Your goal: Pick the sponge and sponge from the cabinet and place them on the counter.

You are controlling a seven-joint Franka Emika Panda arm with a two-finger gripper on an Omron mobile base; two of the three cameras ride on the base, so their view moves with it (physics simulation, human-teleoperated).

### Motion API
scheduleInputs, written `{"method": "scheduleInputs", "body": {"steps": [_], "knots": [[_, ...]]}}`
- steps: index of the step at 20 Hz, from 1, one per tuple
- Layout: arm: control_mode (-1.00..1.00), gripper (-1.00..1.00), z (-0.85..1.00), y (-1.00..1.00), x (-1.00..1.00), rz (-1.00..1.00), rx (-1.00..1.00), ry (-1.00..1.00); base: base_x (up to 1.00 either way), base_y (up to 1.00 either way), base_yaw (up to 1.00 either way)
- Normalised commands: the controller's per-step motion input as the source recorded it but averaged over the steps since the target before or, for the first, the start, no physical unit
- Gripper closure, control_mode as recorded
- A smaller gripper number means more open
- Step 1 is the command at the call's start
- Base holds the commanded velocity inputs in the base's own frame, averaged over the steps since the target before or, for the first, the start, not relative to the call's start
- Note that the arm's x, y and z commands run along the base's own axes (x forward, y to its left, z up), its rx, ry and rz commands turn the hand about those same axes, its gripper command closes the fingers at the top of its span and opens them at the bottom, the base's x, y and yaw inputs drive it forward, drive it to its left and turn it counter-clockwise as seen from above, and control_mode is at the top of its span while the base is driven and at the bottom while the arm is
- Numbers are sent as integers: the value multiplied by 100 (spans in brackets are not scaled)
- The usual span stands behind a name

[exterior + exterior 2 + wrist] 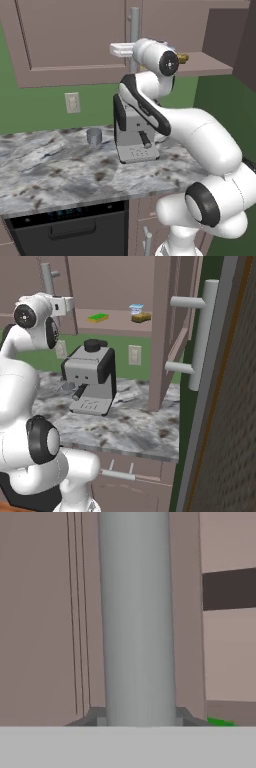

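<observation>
My gripper (140, 719) is shut on the long grey bar handle (137, 612) of the cabinet's left door (75, 40), with a dark fingertip on each side of the bar. The hand (122, 49) is raised in front of that handle (134, 25). The cabinet's right half stands open, and on its shelf (117, 323) lie a green sponge (98, 318) with a yellow layer and a tan-brown sponge (141, 317). A sliver of the green sponge (220, 722) also shows at the lower right of the hand view. The marble counter (55, 170) lies below.
A coffee machine (134, 135) stands on the counter under the arm, with a small grey cup (94, 136) to its left. A white cup with a blue rim (135, 308) sits on the shelf just behind the tan-brown sponge. The open right door (200, 341) juts out close by.
</observation>
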Motion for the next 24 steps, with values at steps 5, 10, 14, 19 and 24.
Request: {"method": "scheduleInputs", "body": {"steps": [5, 10, 14, 19, 24], "knots": [[-100, 100, 10, 0, -27, 0, -3, 18, 0, 0, 0], [-100, 100, 8, 0, -29, 0, -4, 18, 0, 0, 0], [-100, 100, 6, 0, -27, 0, -5, 18, 0, 0, 0], [-100, 100, 3, 0, -29, 0, -4, 14, 0, 0, 0], [-100, 100, 0, 2, -34, 0, -3, 10, 0, 0, 0]]}}
